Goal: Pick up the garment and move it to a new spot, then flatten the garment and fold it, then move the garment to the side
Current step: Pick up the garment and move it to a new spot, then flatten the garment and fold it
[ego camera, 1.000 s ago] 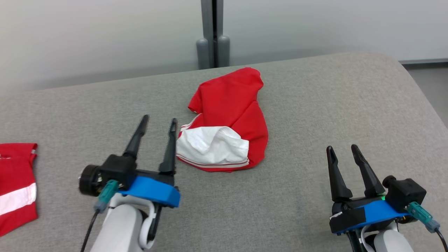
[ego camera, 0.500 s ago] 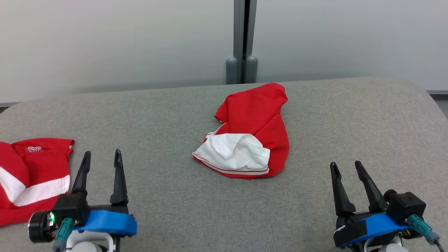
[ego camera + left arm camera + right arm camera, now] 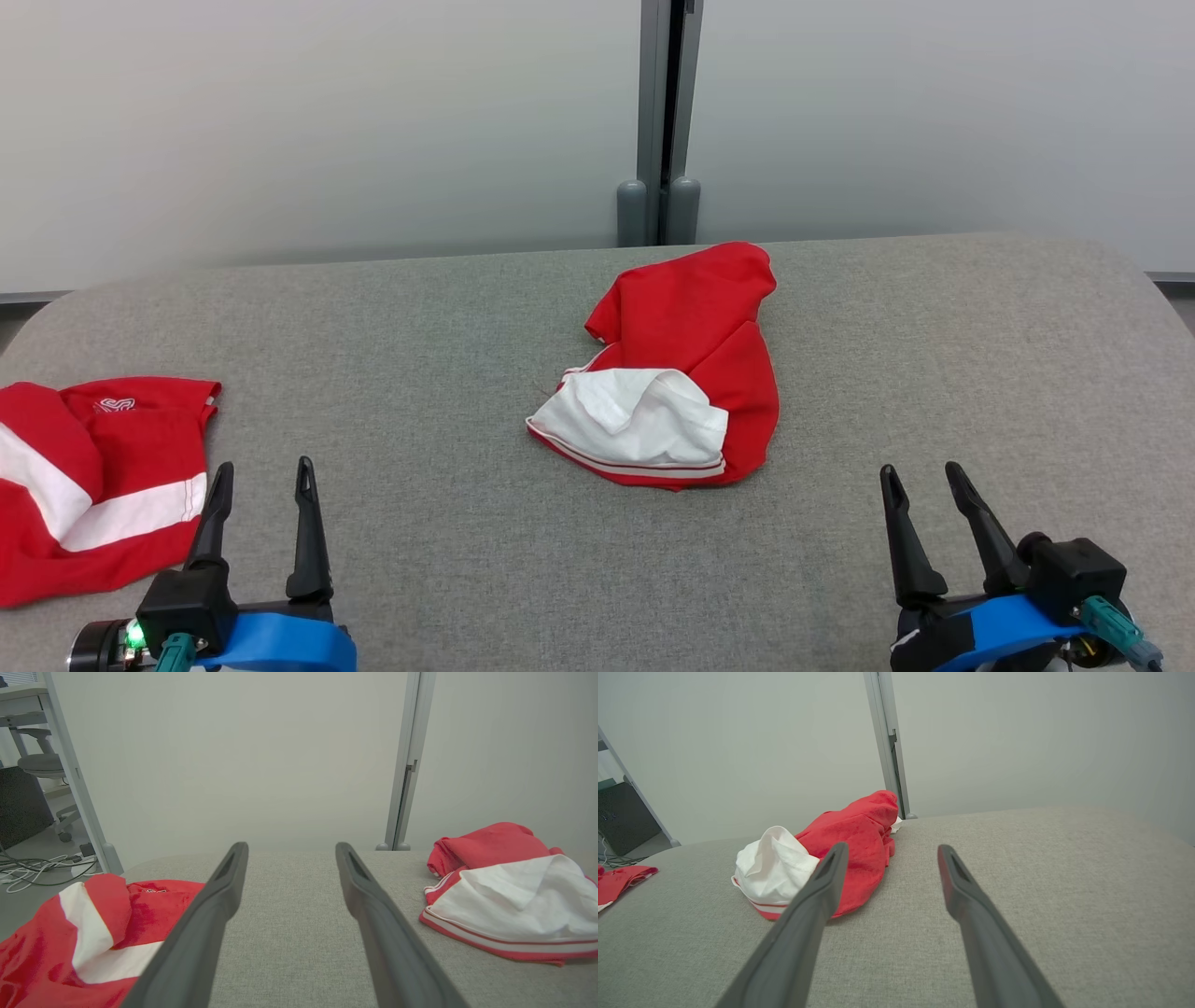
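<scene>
A crumpled red garment (image 3: pixel 691 336) with a white lining (image 3: pixel 639 420) turned out lies on the middle of the grey padded table (image 3: pixel 429 355); it also shows in the left wrist view (image 3: pixel 504 882) and the right wrist view (image 3: pixel 850 840). My left gripper (image 3: pixel 263 467) stands open near the front left, well to the left of the garment, with nothing between its fingers (image 3: pixel 219 891). My right gripper (image 3: pixel 920 469) stands open at the front right, apart from the garment, also with nothing between its fingers (image 3: pixel 962 886).
A second red garment with a white stripe (image 3: pixel 93 485) lies at the table's left end, just left of my left gripper. A grey post (image 3: pixel 661 121) stands against the pale wall behind the table. Bare grey surface lies between the two garments and to the right.
The head camera has shifted, so the whole picture slid. My left gripper has drawn back from beside the central garment to the front left. The right gripper has kept its place.
</scene>
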You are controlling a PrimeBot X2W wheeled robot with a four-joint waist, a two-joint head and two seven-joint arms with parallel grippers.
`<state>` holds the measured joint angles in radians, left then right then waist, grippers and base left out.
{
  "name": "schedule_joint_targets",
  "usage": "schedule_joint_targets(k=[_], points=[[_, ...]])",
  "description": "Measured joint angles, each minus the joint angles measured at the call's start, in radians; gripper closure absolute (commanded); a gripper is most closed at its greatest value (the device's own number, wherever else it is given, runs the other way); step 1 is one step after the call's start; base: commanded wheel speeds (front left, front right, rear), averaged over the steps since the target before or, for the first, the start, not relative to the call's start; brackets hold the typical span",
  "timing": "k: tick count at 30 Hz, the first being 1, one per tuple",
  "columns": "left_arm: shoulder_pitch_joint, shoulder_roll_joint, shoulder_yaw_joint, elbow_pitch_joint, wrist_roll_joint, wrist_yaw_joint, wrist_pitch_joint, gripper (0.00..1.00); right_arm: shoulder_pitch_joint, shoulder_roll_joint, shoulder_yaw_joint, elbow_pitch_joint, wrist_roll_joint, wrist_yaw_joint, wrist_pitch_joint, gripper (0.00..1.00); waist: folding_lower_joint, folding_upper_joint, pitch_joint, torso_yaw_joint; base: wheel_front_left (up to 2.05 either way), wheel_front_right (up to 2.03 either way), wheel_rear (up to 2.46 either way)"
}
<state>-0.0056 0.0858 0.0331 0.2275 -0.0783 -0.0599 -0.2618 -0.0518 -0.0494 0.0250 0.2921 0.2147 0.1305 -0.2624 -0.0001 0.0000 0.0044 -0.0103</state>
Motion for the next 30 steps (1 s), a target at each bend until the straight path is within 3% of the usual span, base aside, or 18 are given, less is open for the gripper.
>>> schedule_joint_targets(k=[30], points=[[-0.003,-0.021,0.018,0.027,0.03,-0.026,0.0,0.0,0.001,0.0,0.001,0.014,-0.001,0.0,0.0,0.0,0.0001,0.0,-0.002,0.006,0.0,0.0,0.0]])
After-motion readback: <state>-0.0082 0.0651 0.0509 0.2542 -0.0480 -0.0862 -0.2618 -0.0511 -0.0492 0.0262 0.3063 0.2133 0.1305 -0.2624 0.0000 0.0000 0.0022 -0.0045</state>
